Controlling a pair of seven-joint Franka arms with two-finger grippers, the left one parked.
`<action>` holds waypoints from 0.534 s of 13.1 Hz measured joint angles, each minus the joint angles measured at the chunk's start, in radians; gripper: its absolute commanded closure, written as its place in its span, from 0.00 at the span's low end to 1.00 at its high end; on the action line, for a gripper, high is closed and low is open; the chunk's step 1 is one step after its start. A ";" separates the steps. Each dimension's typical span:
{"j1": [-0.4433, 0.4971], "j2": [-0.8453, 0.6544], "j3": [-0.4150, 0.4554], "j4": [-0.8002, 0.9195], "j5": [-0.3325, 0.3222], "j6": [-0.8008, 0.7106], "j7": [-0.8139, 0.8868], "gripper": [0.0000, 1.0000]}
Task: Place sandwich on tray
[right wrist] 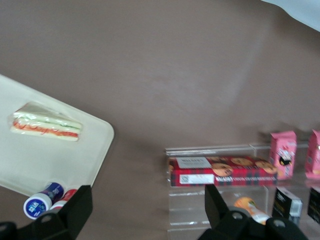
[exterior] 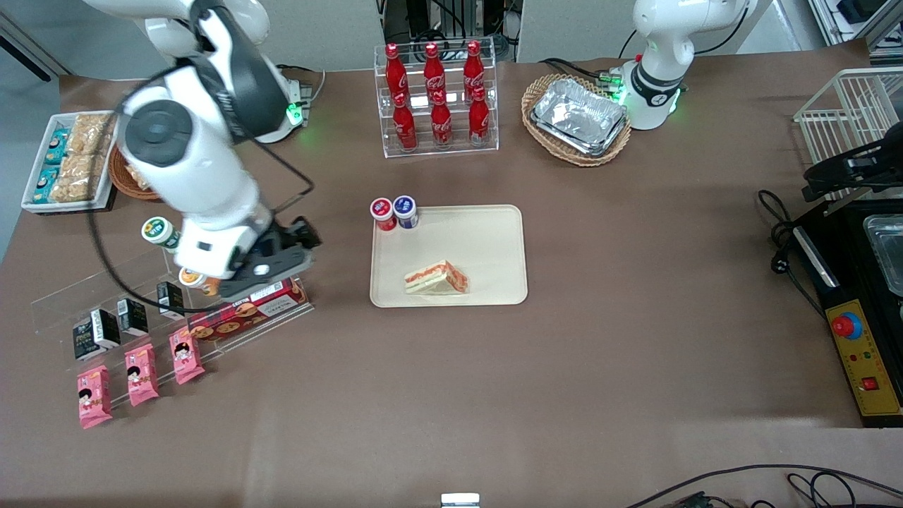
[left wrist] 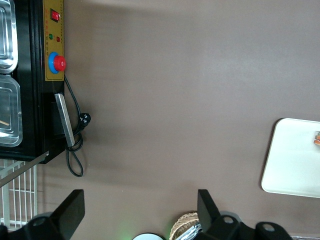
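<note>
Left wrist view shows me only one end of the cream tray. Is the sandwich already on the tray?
Observer: Yes. The sandwich lies on the tray, in the part nearer to the front camera.
Operator: Is something else at the tray?
Observer: Two small jars, one with a red lid and one with a blue lid, stand at its corner toward the working arm's end.
Operator: And where is the gripper?
Observer: The gripper hangs above the clear shelf holding the red cookie box, apart from the tray. Its fingers are open and hold nothing.
</note>
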 measured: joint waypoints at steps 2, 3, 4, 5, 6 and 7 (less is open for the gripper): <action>-0.001 -0.041 -0.101 0.000 0.054 -0.016 -0.007 0.00; -0.002 -0.061 -0.150 0.000 0.065 -0.033 -0.014 0.00; -0.003 -0.080 -0.195 0.000 0.069 -0.055 -0.024 0.00; -0.004 -0.099 -0.238 0.000 0.071 -0.071 -0.038 0.00; -0.004 -0.115 -0.278 0.000 0.072 -0.084 -0.047 0.00; -0.004 -0.130 -0.315 0.000 0.072 -0.098 -0.051 0.00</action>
